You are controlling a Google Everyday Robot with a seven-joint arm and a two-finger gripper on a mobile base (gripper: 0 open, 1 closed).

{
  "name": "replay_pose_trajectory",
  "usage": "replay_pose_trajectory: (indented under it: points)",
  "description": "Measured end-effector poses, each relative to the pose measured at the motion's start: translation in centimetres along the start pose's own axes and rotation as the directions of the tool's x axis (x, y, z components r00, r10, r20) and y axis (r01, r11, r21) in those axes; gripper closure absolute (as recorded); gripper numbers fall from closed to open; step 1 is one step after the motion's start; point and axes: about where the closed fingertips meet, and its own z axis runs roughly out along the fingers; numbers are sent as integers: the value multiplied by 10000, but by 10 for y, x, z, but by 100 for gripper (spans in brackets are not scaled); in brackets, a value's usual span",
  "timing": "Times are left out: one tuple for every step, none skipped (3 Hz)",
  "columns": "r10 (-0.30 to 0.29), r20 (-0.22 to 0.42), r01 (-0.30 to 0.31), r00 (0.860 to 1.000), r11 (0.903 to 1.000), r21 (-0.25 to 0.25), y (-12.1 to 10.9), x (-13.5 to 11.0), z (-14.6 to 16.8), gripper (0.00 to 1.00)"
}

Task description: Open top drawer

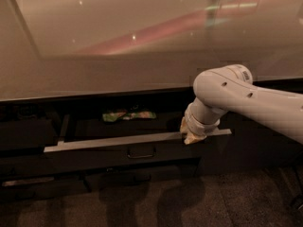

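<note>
The top drawer (94, 156) stands pulled out under the pale counter. Its dark front has a small loop handle (141, 153) at the centre and a pale metal rim (118, 141) along the top. A green and white packet (128, 115) lies inside it at the back. My gripper (193, 135) hangs from the white arm at the right end of the drawer's rim, pointing down onto the rim. The arm's wrist hides most of it.
A glossy pale counter (118, 56) spans the view above the drawers. Dark cabinet panels (28, 136) flank the drawer on the left. A lower dark drawer front (137, 176) sits beneath. Dark speckled floor (142, 207) fills the foreground.
</note>
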Motion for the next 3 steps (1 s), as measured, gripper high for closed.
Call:
replay_pose_trajectory:
  points:
    - [-127,153,124,9998,9998,156,4,-5,-4,100]
    - [-283,312,272,9991,9990,362,10,-12,-10,100]
    - [-296,322,283,9990,9989,376,10,-13,-11,100]
